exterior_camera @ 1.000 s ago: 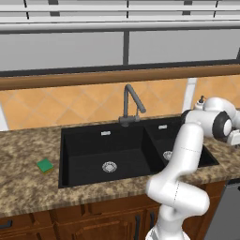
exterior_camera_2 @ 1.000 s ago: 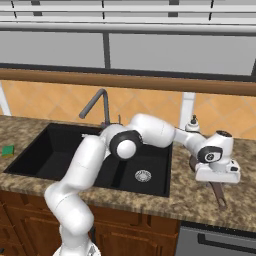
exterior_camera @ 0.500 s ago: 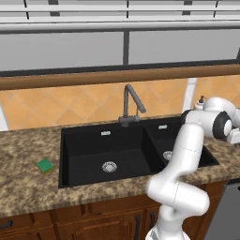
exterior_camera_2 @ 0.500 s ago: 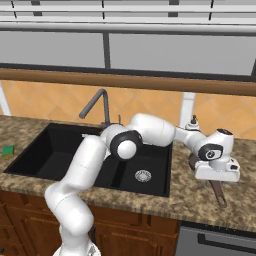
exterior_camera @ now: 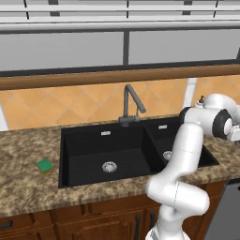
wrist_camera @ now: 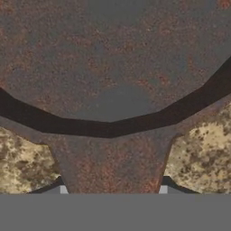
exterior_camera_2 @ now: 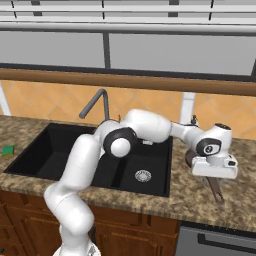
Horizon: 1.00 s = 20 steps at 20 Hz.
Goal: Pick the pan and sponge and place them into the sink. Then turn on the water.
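- The round, shallow, dark brown frying pan (wrist_camera: pixel 113 63) is held just above the speckled brown granite counter (exterior_camera_2: pixel 200 200) to the right of the black rectangular double-basin sink (exterior_camera: pixel 84 161); in the right base view its long thin dark handle (exterior_camera_2: pixel 216 190) runs out from under the white hand toward the counter's front edge
- In the hand view the pan's rim curves across the middle and the handle's root runs down between the two fingers (wrist_camera: pixel 63 190); they stand at either side of the handle, pinching it close to the rim
- The small flat green square sponge (exterior_camera: pixel 45 165) rests on the counter left of the sink, well apart from the pan
- The dark grey gooseneck faucet (exterior_camera: pixel 129 103) stands behind the basins; both basins hold nothing but their round metal drains
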### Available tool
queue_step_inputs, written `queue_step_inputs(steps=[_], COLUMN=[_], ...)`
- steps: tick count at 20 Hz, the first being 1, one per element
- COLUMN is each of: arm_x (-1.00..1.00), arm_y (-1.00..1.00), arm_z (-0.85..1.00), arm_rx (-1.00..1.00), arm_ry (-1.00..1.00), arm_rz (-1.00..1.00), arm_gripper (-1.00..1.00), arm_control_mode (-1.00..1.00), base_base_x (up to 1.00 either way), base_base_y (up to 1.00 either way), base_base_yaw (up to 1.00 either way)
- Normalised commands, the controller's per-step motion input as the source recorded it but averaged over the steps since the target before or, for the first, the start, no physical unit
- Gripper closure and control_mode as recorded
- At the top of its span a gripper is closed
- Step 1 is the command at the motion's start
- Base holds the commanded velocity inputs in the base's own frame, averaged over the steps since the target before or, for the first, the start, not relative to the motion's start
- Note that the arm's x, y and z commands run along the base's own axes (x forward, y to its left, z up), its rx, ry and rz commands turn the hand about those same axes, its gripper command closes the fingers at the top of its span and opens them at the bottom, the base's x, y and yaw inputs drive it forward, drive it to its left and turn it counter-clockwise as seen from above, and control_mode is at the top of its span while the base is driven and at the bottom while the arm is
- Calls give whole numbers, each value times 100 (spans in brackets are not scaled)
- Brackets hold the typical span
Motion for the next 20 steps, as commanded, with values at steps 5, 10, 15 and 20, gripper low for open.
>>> queue_step_inputs(steps=[5, 10, 15, 20], arm_x=[-34, -54, -51, -43], arm_y=[33, 55, 74, 79], arm_z=[43, 45, 48, 47], arm_rx=[0, -6, -8, 0], arm_ry=[-1, -7, -8, -14], arm_rz=[0, 2, 2, 12], arm_gripper=[100, 100, 100, 100], arm_control_mode=[-100, -100, -100, -100], base_base_x=[0, 0, 0, 0], base_base_y=[0, 0, 0, 0], base_base_yaw=[0, 0, 0, 0])
